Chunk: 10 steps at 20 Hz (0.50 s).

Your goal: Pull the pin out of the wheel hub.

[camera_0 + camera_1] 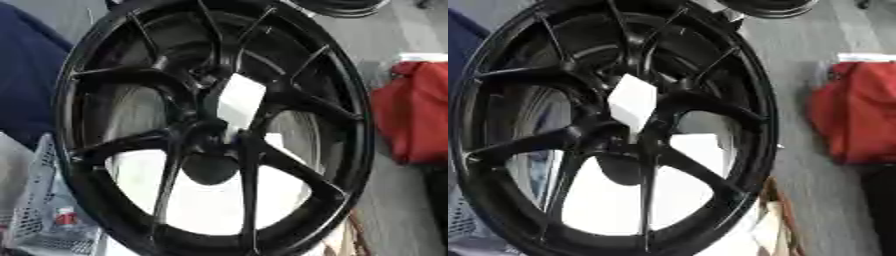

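At the hub (210, 137), no pin shows (no hands either, fingers unseen); the wheel (350, 150) looks heavy, stiff.

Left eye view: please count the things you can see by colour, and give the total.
Black: 2, the wheel and a second rim at the top edge
Red: 1, a bag-like thing
Blue: 1, cloth
White: 2, a block at the hub and the sheet under the wheel
Grey: 1, a mesh basket
Total: 7

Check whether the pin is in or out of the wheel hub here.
Cannot tell: the wheel hub is dark and no pin can be made out; neither hand shows.
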Motion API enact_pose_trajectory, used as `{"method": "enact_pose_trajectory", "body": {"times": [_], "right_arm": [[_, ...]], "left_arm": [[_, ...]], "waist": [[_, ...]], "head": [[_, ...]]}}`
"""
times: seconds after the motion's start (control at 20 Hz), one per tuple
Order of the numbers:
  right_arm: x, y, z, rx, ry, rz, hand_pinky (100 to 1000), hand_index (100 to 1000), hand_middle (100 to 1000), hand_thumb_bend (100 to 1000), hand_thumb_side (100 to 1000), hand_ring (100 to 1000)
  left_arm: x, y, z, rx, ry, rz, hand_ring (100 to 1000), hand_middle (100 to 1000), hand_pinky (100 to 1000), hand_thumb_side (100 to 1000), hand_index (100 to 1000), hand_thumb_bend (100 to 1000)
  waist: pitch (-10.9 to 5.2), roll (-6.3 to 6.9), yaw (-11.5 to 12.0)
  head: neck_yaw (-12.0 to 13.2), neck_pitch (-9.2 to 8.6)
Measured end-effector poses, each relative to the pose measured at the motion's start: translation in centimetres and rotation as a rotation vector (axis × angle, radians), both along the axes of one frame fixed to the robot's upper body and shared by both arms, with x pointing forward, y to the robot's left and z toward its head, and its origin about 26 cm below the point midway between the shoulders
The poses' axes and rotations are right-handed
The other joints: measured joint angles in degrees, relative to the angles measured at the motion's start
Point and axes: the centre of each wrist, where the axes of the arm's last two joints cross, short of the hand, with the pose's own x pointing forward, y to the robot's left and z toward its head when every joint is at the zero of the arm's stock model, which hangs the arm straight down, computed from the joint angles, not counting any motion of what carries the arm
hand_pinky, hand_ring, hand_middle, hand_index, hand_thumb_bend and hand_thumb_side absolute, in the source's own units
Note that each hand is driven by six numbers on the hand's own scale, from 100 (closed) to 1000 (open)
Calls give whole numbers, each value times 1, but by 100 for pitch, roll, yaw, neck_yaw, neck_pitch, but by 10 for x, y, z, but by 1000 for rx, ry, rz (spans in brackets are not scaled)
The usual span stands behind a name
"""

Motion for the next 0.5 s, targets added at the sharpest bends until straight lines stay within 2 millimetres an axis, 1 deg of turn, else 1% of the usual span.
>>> {"method": "enact_pose_trajectory", "body": {"times": [0.5], "right_arm": [[0, -1, 1, 28, -17, 1, 924, 884, 795, 100, 100, 879]], "left_arm": [[0, 0, 0, 0, 0, 0, 578, 700, 878, 864, 875, 121]], "waist": [[0, 2, 15]], "head": [[0, 0]]}}
